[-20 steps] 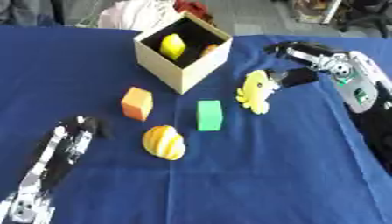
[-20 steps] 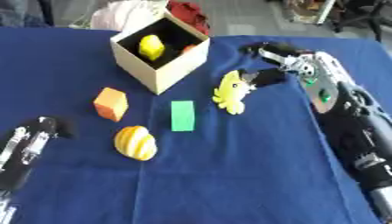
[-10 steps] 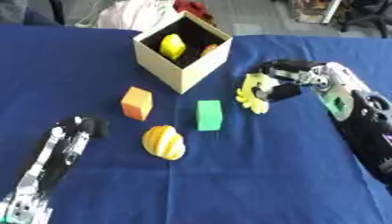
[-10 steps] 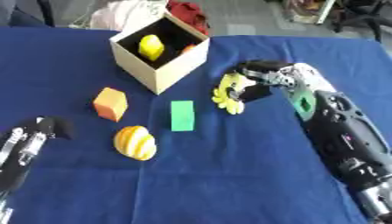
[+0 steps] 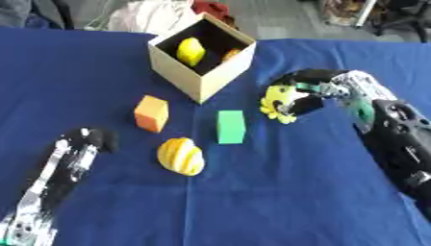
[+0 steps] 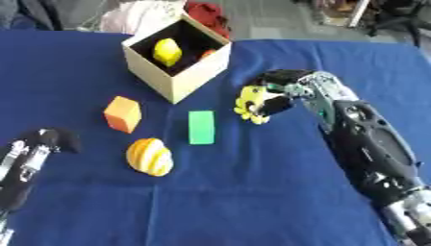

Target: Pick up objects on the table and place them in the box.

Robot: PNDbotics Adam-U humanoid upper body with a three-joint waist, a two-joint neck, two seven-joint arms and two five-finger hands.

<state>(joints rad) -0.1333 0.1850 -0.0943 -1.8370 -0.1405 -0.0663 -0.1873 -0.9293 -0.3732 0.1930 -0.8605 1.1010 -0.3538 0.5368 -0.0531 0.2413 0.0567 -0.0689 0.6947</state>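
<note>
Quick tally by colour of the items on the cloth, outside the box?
Orange: 1, the orange block
Green: 1, the green rectangular block
Yellow: 2, the yellow striped rounded object and the yellow toy in the right hand
Total: 4

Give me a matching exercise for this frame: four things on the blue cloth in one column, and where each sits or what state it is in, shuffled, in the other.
Things:
1. yellow toy
2. green block
3. orange block
4. striped yellow ball

Places or states:
A. lying free, nearest the left hand
B. between the orange block and the yellow toy
C. enclosed by the curled fingers of the right hand
D. just in front of the box, on its left side

Pairs: 1-C, 2-B, 3-D, 4-A
</note>
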